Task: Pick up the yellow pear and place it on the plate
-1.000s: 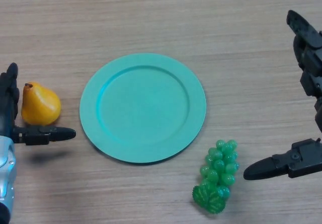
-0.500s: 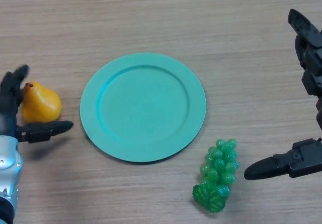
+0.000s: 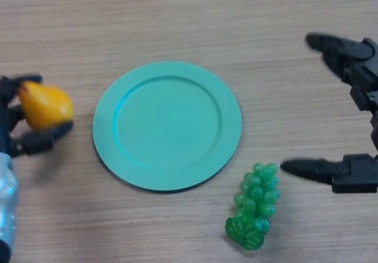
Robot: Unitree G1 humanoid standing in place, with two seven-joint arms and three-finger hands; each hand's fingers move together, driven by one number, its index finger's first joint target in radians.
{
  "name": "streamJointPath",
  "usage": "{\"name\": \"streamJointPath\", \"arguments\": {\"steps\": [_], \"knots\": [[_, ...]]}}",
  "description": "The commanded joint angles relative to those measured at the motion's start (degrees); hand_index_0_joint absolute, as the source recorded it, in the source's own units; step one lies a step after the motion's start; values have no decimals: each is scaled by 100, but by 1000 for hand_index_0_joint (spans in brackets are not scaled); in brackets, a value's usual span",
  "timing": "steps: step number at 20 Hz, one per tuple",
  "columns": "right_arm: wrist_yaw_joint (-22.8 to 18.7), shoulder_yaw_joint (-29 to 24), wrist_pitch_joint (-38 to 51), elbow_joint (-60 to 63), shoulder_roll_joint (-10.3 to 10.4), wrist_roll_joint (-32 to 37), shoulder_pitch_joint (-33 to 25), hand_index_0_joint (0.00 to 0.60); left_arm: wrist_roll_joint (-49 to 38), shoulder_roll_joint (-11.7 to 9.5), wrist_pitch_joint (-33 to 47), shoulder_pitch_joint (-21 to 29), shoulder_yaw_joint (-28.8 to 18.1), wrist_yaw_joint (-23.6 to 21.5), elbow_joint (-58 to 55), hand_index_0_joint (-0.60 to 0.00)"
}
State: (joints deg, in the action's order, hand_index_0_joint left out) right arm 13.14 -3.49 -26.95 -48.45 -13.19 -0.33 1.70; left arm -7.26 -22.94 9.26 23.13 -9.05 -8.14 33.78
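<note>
The yellow pear (image 3: 46,106) is at the far left, held in my left hand (image 3: 23,142), whose thumb and fingers curl round it from below and above. It seems raised a little off the wooden table. The teal plate (image 3: 167,125) lies flat in the middle, its left rim a short way right of the pear, with nothing on it. My right hand (image 3: 354,174) is at the right edge, open, its fingers and thumb spread wide and pointing left, holding nothing.
A bunch of green plastic grapes (image 3: 255,214) lies on the table just below the plate's right side, close to my right hand's lower finger. The wooden table (image 3: 177,15) stretches bare behind the plate.
My left hand has shut round the pear and lifted it slightly, tilting it. My right hand has turned, its fingers swinging leftward toward the plate and grapes.
</note>
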Motion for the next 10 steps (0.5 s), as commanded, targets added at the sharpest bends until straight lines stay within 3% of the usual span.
{"name": "streamJointPath", "arguments": {"steps": [1,3,6,7,8,10], "knots": [[-54,-146,355,-466,-43,176,-126,600,554,-327,299,-82,-205,-463,-1253,-600],[-74,-217,274,-522,-80,249,-169,600,893,-126,349,-208,-159,-426,-2061,-600],[-77,-237,330,-517,-81,266,-151,251,987,98,154,-328,26,-205,-2528,-600],[-60,-276,320,-548,-96,291,-130,101,443,425,-441,-484,182,254,-3173,-600],[-22,-320,282,-585,-117,297,-126,18,-273,711,-1321,-609,346,612,-3815,-600],[12,-406,294,-620,-118,337,-109,0,-429,973,-1637,-652,708,862,-3850,-600]]}}
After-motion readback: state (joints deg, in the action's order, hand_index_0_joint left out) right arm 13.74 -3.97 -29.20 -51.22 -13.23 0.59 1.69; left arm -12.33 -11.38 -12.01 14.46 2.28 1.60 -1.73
